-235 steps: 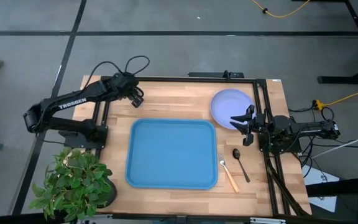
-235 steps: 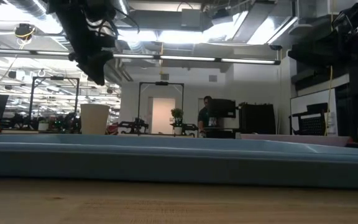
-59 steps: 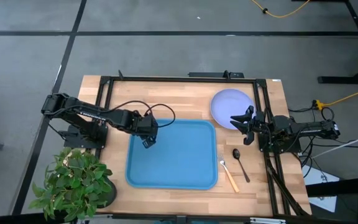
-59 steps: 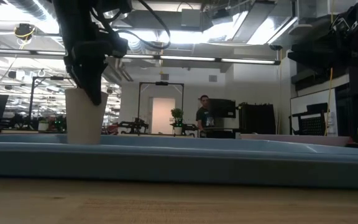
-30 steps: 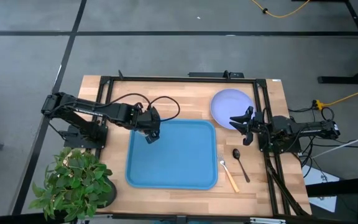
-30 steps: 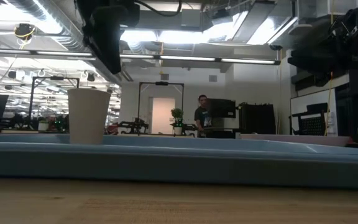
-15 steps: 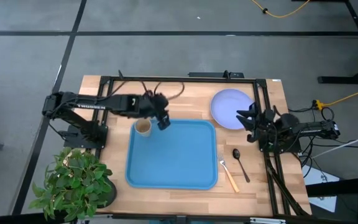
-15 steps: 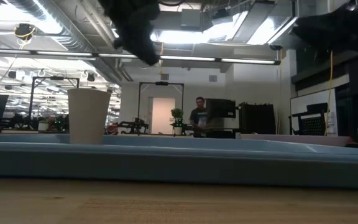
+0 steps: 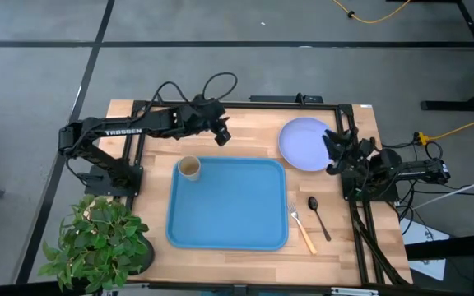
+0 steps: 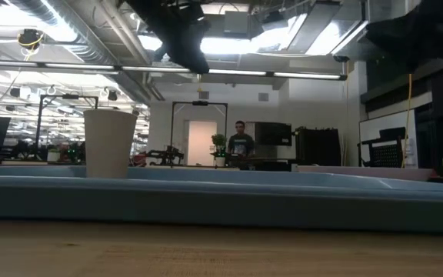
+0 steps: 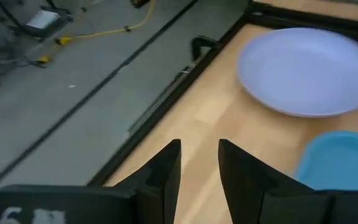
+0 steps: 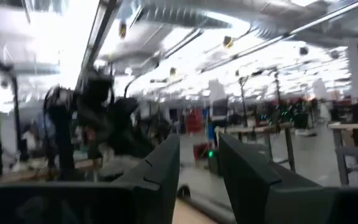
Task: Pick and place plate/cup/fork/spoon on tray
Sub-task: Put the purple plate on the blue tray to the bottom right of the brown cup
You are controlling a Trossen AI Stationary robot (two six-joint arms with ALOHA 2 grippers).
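The tan cup [image 9: 189,168] stands upright on its base in the far left corner of the blue tray [image 9: 229,222]; it also shows in the low view [image 10: 110,142]. The lavender plate [image 9: 303,141] lies flat on the table past the tray's far right corner. The fork [image 9: 303,231] and the dark spoon [image 9: 318,215] lie on the table right of the tray. My left gripper [image 9: 222,136] is open and empty, in the air beyond the tray's far edge. My right gripper [image 9: 336,141] is open and empty, raised by the plate's right edge.
A potted plant [image 9: 97,242] stands at the table's near left corner. A black frame rail [image 9: 237,104] runs along the table's far edge. Bare wood [image 9: 245,136] lies between the cup and the plate. A person [image 10: 241,146] stands far off in the room.
My left gripper has risen from over the cup and gone toward the table's far edge and a little right. The cup has stayed upright on the tray. My right gripper has tipped up and moved a little toward the far edge, beside the plate.
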